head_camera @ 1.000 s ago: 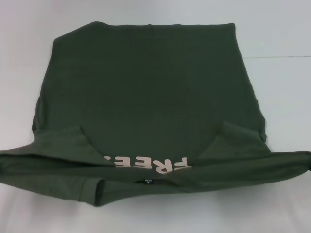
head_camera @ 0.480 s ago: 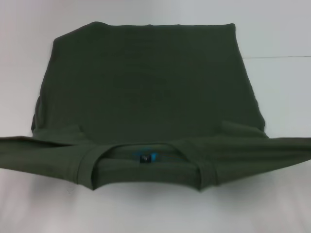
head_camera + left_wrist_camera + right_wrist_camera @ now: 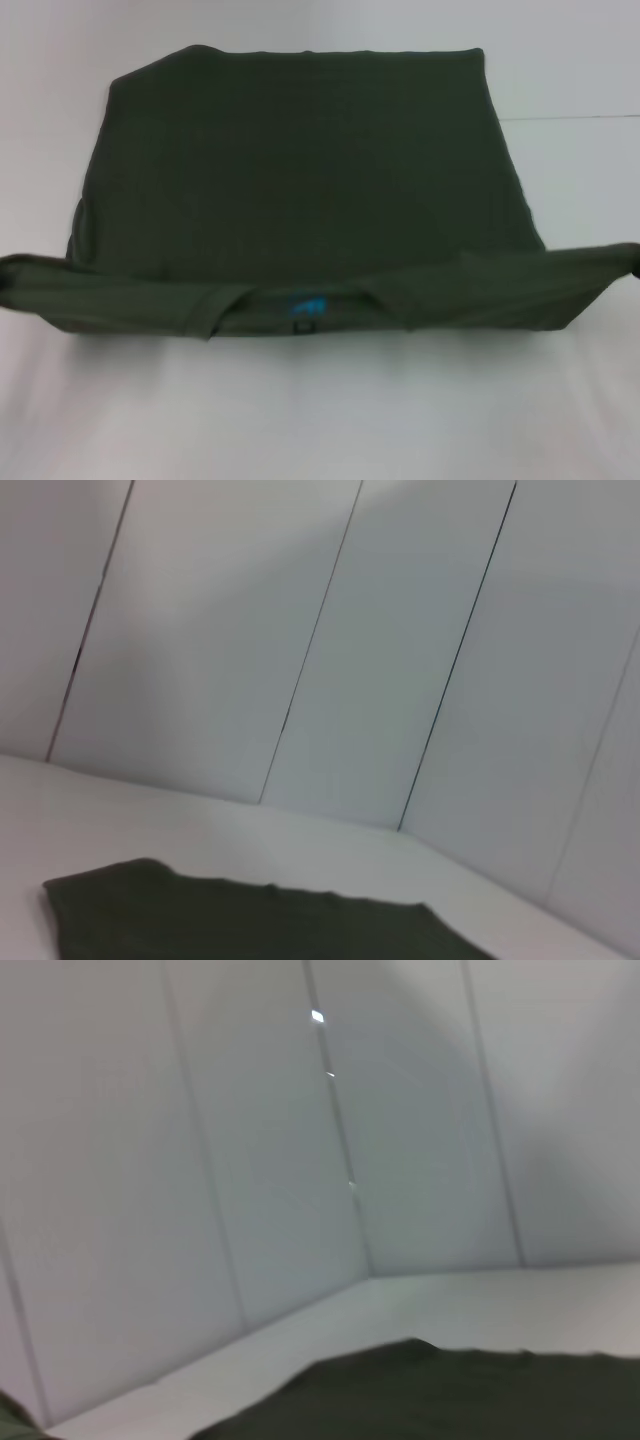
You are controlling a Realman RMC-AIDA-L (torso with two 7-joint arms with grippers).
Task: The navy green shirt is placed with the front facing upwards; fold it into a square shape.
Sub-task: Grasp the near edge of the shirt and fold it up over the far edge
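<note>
The navy green shirt (image 3: 300, 170) lies spread on the white table, dark olive with its plain side showing. Its near edge is a raised, taut band (image 3: 450, 295) that runs from the left border of the head view to the right border. The collar with a small dark label and a blue tag (image 3: 305, 310) sits in the middle of that band. A dark tip of my right gripper (image 3: 635, 262) shows at the band's right end. My left gripper is out of view past the band's left end. Both wrist views show a far stretch of the shirt (image 3: 250, 920) (image 3: 450, 1390).
The white table (image 3: 320, 420) extends in front of the shirt and along its right side (image 3: 580, 170). Pale wall panels with dark seams (image 3: 330, 650) (image 3: 330, 1140) stand behind the table in both wrist views.
The near band with sleeves and collar has moved away from me over the shirt's body. The cream letters seen a second ago are now covered.
</note>
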